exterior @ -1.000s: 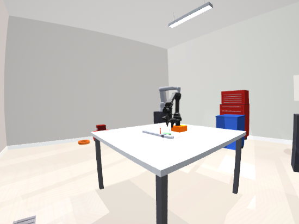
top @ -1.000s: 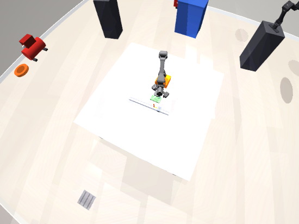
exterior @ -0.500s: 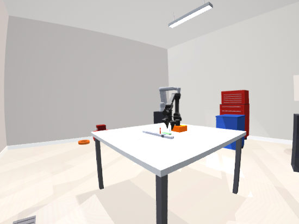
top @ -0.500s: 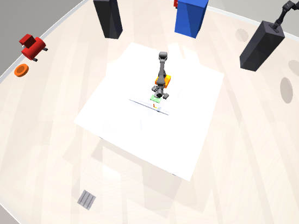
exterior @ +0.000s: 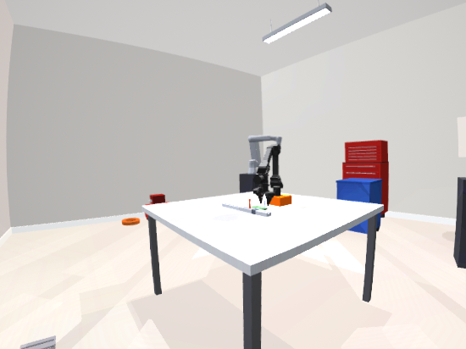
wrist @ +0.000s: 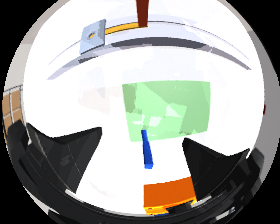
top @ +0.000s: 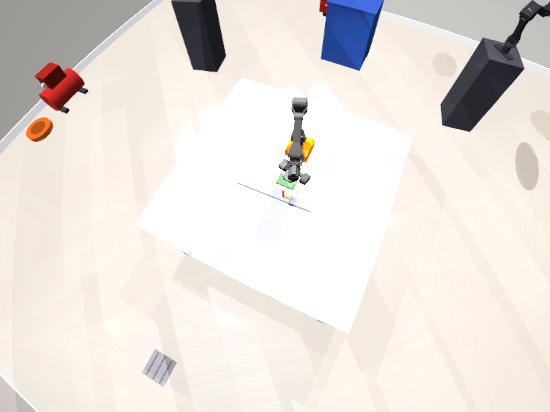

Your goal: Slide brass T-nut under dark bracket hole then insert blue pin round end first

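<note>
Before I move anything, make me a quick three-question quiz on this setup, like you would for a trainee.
1. True or false: the gripper is open, with nothing between its fingers.
2. Which color is the pin at the green tray? A) red, B) blue, C) yellow.
3. Fill in the blank: the upright handle stands at the ____, beside the bracket.

Key: 1. true; 2. B; 3. rail
</note>
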Robot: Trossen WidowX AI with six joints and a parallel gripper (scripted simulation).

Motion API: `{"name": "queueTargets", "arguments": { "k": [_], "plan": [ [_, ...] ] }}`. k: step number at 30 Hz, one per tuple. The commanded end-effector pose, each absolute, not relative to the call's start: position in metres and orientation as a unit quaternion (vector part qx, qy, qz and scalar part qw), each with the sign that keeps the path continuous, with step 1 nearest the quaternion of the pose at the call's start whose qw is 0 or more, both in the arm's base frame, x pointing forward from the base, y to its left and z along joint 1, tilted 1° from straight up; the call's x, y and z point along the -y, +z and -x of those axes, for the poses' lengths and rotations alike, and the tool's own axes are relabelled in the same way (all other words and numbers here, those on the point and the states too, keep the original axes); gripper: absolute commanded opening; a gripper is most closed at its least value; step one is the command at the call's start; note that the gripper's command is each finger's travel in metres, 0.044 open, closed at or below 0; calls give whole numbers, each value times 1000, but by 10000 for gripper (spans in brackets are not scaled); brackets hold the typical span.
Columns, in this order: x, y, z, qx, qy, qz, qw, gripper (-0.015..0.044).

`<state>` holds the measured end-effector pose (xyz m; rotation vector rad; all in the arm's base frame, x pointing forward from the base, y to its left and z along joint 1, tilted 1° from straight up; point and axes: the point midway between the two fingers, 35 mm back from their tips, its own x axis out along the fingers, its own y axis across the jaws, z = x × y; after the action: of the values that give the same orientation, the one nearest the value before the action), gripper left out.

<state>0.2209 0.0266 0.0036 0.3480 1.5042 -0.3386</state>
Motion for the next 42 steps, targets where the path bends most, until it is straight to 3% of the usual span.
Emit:
{"name": "queueTargets", "arguments": {
  "k": [1,2,24,42],
  "plan": [
    [-25,-4,-216,-681,-157,-153,698,440],
    [-25,-4,-216,-681,-157,-153,698,440],
    [-25,-4,-216,-681,-157,-153,698,-137],
    [-26,11,-216,-681,-156,-154,698,-150]
  ]
}}
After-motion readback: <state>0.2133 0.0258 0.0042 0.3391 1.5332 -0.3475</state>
